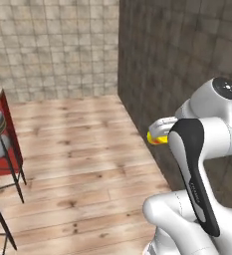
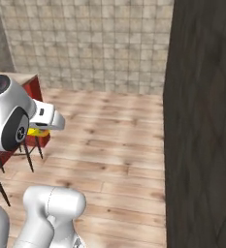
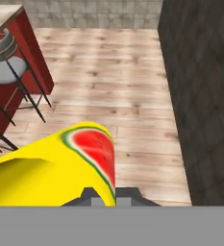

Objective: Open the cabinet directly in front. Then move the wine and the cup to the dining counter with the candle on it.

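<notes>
My gripper [image 3: 108,196] is shut on the cup [image 3: 65,166], a yellow cylinder with a red and green watermelon mark, lying tilted across the hand view. The same cup [image 1: 156,138] peeks out as a yellow patch under the white hand, and the cup [image 2: 37,131] also shows below the hand from the right side. The dining counter [image 3: 2,20] has a beige marbled top on a red base and stands at the upper left; its corner [image 2: 18,77] lies just beyond the arm. The cabinet, the wine and the candle are out of view.
Grey round stools [image 3: 6,65] on thin dark legs stand against the counter's red base [image 1: 9,124]. A dark tiled wall [image 2: 201,121] rises close on the right. A beige tiled wall [image 1: 53,45] closes the back. Wooden floor [image 1: 87,149] lies open between them.
</notes>
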